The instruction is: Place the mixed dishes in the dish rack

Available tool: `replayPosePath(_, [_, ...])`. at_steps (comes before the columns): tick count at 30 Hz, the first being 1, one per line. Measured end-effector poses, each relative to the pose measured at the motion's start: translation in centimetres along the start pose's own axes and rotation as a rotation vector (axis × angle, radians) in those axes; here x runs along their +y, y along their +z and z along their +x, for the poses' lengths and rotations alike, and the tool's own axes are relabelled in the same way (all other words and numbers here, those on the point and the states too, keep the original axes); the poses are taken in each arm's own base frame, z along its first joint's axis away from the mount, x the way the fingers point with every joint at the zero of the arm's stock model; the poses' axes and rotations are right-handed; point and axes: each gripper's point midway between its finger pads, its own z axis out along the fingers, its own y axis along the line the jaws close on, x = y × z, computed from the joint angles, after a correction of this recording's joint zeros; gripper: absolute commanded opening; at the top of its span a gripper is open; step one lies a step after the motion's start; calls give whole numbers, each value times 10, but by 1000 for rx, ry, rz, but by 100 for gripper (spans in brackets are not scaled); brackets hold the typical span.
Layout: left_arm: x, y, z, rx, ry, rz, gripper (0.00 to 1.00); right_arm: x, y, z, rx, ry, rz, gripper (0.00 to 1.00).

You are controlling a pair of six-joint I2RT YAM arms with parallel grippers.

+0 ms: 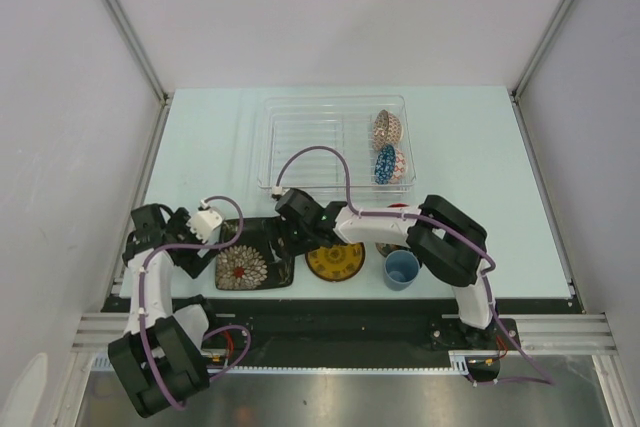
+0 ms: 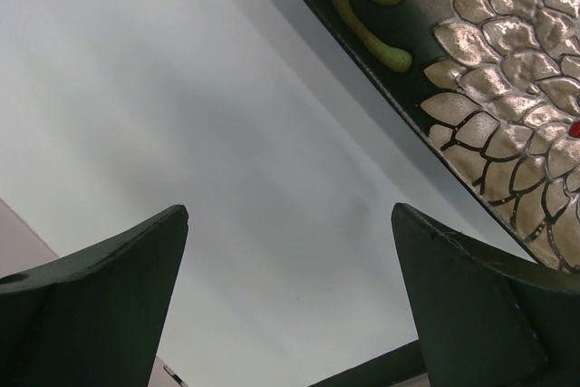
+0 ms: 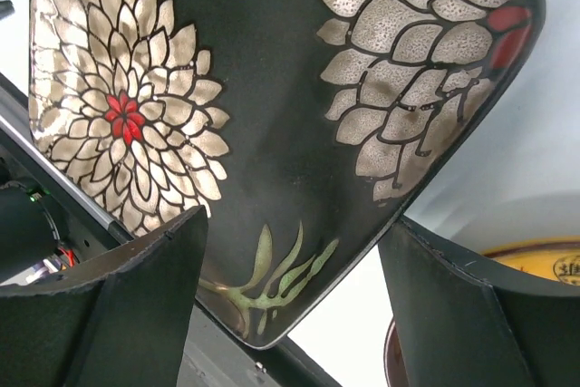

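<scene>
Right now the black square floral plate (image 1: 255, 267) lies on the counter (image 1: 200, 147) at its near edge, between my two arms and just left of the yellow round saucer (image 1: 336, 261). Its glossy dark face carries pale, scaly-petalled blooms with red hearts and a sprig of green leaves, and its corners are rounded. My left gripper (image 2: 290, 215) is spread wide beside the plate's left rim, with only bare counter between the fingers. My right gripper (image 3: 294, 219) is likewise spread, above the plate's far right corner; whether it touches I cannot tell. The counter is smooth, pale blue-green, walled by plain white panels. Farther back the clear plastic dish rack (image 1: 310, 142) holds the cream-pink patterned bowl (image 1: 386, 129) and blue patterned bowl (image 1: 385, 164), tipped on edge
</scene>
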Motion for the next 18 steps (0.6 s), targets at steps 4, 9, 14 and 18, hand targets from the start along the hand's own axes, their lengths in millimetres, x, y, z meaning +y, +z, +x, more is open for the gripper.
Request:
replayPosePath(4, [-1,5,2,8,-8,18,100,1,3,-1,3,2,-5,80])
replayPosePath(9, [0,7,3,9,-10,20,100,3,6,-3,3,1,-9,79])
replayPosePath(14, [3,7,2,5,-6,11,100,4,7,-4,4,1,-11,75])
replayPosePath(18, [5,9,1,-1,-1,0,100,6,10,-4,7,5,-20,73])
